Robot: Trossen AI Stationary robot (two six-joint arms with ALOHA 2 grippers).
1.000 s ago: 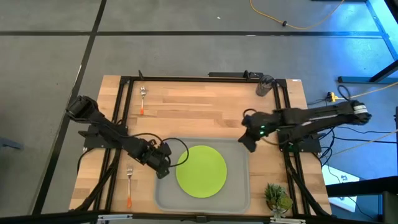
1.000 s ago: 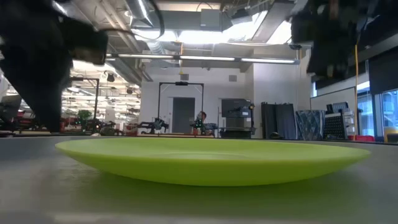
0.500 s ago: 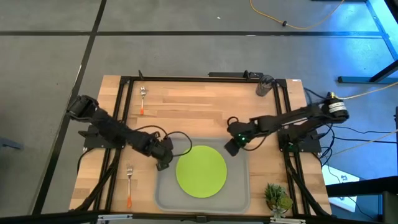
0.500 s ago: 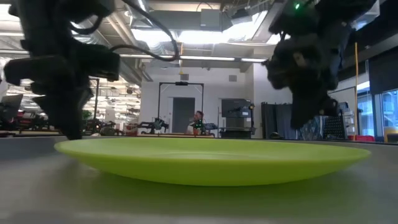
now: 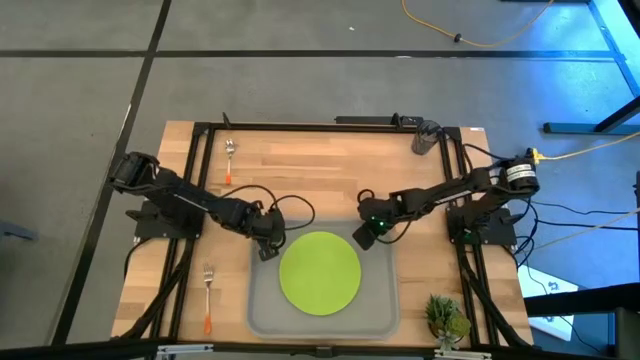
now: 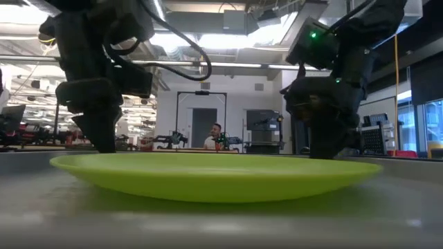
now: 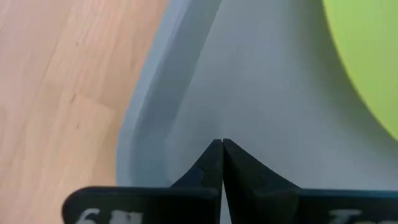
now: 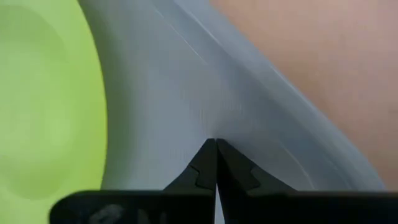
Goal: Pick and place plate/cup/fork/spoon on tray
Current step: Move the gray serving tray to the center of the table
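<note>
Since a second ago, both arms have been brought in beside the plate on the tray. The left end effector and right end effector are fully closed, holding nothing. Plate placement is judged done; fork, spoon and cup remain on the counter.

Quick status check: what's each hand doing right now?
Left hand: closed, holding nothing, over the tray.
Right hand: closed, holding nothing, beside the plate.

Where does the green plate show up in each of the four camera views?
High view: the plate lies on the tray, low centre.
Low view: it spans the width of the picture, between both arms.
Left wrist view: only its edge shows, upper right.
Right wrist view: it fills the left side.
Shared landmark: the tray's grey floor borders the plate in the high and wrist views.
</note>
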